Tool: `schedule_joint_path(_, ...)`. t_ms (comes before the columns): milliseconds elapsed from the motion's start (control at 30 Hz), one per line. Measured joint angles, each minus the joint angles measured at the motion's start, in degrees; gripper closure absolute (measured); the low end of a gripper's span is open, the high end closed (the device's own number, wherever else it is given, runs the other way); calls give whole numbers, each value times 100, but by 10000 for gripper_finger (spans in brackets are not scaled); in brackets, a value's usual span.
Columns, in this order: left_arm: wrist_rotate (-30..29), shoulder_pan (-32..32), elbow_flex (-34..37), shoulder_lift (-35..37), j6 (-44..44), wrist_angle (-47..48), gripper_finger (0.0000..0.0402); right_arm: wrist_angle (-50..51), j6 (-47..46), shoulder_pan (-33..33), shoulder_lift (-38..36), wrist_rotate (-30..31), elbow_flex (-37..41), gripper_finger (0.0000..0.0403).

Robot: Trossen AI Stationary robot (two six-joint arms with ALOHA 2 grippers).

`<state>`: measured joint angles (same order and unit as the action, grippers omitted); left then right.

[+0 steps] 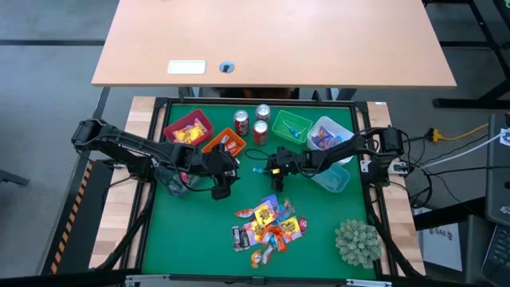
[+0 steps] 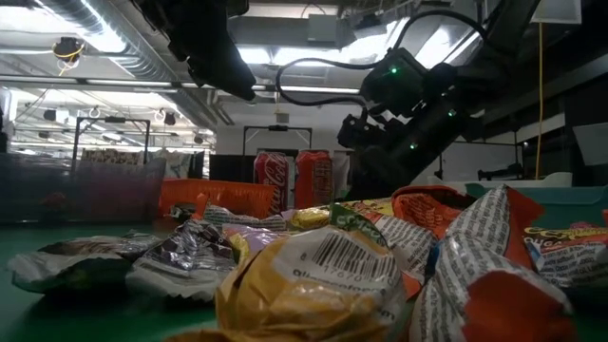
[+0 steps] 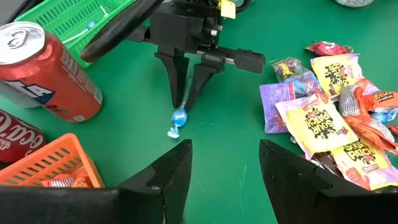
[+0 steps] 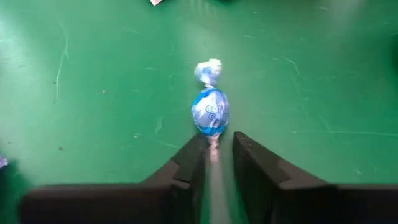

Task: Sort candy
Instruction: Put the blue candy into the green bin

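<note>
Three soda cans (image 1: 251, 122) stand close together at the back of the green tabletop (image 1: 191, 231), between an orange basket (image 1: 224, 143) and a green basket (image 1: 291, 126). A red basket (image 1: 188, 129) sits further left, and a spiky plant ball (image 1: 356, 241) rests at the front right corner.

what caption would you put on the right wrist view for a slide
Right gripper closes around the stick of a blue wrapped candy above the green mat.
</note>
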<state>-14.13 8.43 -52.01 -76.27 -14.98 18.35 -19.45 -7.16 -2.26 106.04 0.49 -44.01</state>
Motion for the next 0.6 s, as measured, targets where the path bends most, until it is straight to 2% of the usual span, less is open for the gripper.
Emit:
schedule_joint_path(100,2,0,-1,0,0,0,226,-3,0,0,0,0,0,378)
schedule_joint_path(167,2,0,-1,0,0,0,226,-5,11,0,0,-2,0,395)
schedule_joint_path(300,2,0,-2,0,0,2,226,10,15,0,-22,-10,0,384)
schedule_joint_path(467,2,0,-2,0,0,2,226,82,17,0,-167,-338,4,398)
schedule_joint_path(600,2,0,-1,0,0,4,226,187,17,3,-390,-413,4,394)
